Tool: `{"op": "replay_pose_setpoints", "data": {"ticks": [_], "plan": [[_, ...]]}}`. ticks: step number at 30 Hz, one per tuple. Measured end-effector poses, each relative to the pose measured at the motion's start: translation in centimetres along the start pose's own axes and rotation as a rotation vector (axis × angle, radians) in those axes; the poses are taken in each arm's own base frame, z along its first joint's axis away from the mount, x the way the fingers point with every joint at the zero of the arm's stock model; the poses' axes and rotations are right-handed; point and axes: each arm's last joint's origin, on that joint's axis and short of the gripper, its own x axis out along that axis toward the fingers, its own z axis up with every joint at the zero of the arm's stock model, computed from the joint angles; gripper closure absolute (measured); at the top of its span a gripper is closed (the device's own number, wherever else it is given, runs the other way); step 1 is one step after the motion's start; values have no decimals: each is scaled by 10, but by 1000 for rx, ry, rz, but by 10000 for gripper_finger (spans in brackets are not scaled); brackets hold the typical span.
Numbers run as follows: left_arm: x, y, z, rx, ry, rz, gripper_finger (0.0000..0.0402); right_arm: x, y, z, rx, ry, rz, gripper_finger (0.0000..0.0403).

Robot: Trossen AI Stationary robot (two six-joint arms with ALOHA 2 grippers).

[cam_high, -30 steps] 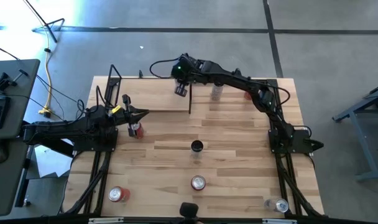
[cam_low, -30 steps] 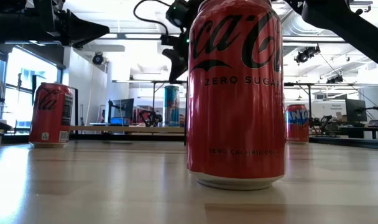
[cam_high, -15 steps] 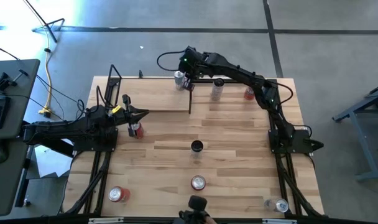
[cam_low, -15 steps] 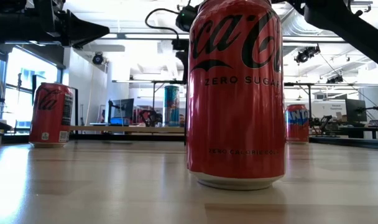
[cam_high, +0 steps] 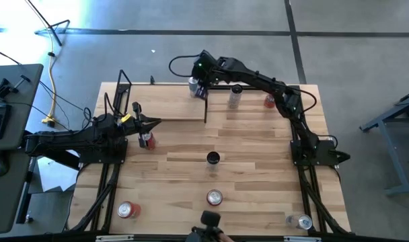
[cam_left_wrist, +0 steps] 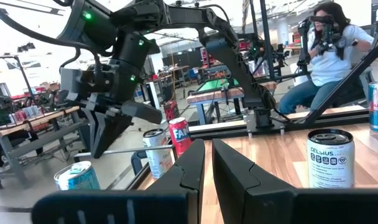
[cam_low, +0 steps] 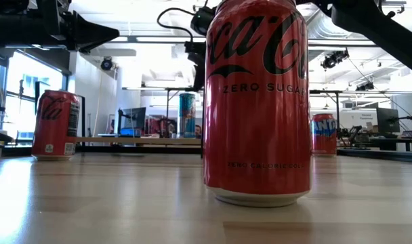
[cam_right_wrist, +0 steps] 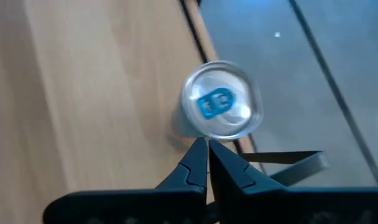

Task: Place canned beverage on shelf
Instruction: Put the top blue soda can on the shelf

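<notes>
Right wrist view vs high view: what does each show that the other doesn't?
Right wrist only: the blue pull tab on the silver-topped can standing on the shelf, with the right claw shut just beside it. High only: the left claw near a red can, plus other cans spread over the table. Both: that can on the shelf, right claw by it.

Wooden table (cam_high: 258, 144) carries scattered cans (cam_high: 213, 197) and the shelf (cam_high: 171, 101).

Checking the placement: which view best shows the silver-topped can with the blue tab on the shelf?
The right wrist view: silver-topped can near the middle of it, seen from above. The high view shows it small beside the right gripper; the low view shows its teal side.
</notes>
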Motion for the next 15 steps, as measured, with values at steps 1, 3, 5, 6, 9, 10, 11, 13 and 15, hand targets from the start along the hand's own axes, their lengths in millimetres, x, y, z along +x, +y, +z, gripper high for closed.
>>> {"op": "replay_pose_setpoints", "data": {"ticks": [1, 3, 5, 6, 9, 10, 11, 13, 15], "plan": [[0, 0, 0, 0, 0, 0, 381, 0, 0, 0, 0, -1, 8, 403], [0, 0, 0, 0, 0, 0, 381, 0, 1, 0, 0, 0, 10, 403], [0, 0, 0, -1, 0, 0, 381, 0, 0, -1, 2, 5, 11, 403], [0, 0, 0, -1, 0, 0, 381, 0, 0, -1, 6, 8, 12, 403], [0, 0, 0, -1, 3, 15, 381, 3, 1, -1, 7, 11, 12, 403], [0, 1, 0, -1, 5, 22, 381, 5, 1, -2, 7, 19, 14, 403], [0, 1, 0, -1, 7, 29, 381, 9, 2, -4, 6, 30, 16, 403], [0, 1, 0, -1, 10, 30, 381, 14, 2, -5, 8, 41, 20, 403], [0, 1, -1, -4, 12, 29, 381, 22, 3, -6, 12, 50, 21, 403]]}}
